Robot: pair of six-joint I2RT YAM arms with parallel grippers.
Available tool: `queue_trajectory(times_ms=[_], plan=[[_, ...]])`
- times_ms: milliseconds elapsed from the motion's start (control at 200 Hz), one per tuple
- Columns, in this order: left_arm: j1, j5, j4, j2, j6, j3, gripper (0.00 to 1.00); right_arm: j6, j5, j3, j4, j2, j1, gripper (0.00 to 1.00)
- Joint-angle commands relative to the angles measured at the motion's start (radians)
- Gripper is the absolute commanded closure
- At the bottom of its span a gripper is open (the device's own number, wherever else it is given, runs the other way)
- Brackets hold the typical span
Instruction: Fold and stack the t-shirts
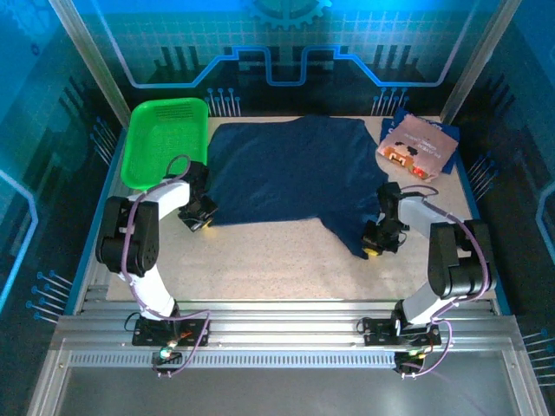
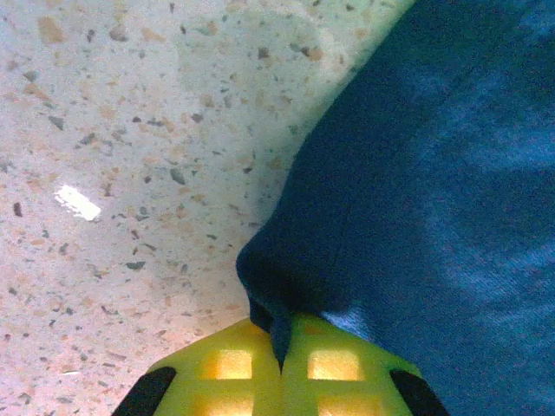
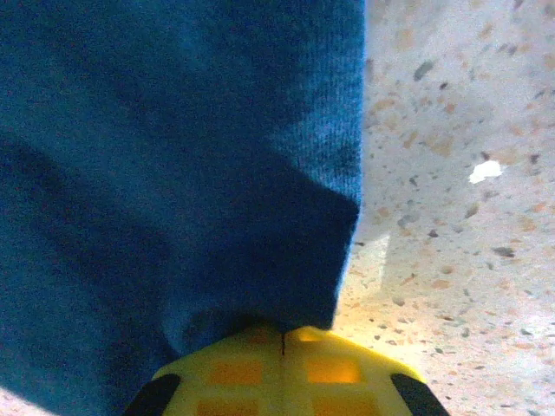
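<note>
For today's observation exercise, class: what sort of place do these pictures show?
Most likely a robotics lab work cell, not a home: a robot arm bolted to aluminium rails, blue printed panels walling in the speckled table, and a navy t-shirt spread out on it.

A robotics lab cell. Aluminium rails (image 1: 286, 334) frame the speckled desk (image 1: 286, 256), with blue circuit-print panels (image 1: 286, 35) around. Left arm (image 1: 139, 238) and right arm (image 1: 455, 260) are bolted at its near edge.

Green mesh basket (image 1: 165, 143), speckled tabletop (image 1: 277, 256)
</note>
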Motion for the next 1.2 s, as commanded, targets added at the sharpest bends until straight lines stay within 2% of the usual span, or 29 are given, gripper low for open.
queue_trajectory(times_ms=[0,155,415,740,1006,1196], plan=[[-0.004,0.01,0.165,-0.075,0.044,-0.055,1.0,-0.03,0.026,0.049,-0.074,-0.085,-0.009,1.0],[-0.005,0.007,0.132,-0.219,0.047,-0.153,1.0,-0.037,0.032,0.059,-0.177,-0.203,-0.026,1.0],[-0.008,0.006,0.032,-0.413,0.06,-0.221,1.0,-0.023,0.047,0.065,-0.362,-0.433,-0.062,1.0],[-0.009,0.033,-0.14,-0.661,0.005,-0.3,1.0,0.015,0.059,0.109,-0.594,-0.621,-0.08,1.0],[-0.011,0.077,-0.285,-0.877,-0.076,-0.369,1.0,0.048,0.067,0.15,-0.694,-0.685,-0.084,1.0],[-0.011,0.087,-0.226,-0.804,-0.048,-0.353,1.0,0.018,0.043,0.15,-0.58,-0.604,-0.086,1.0]])
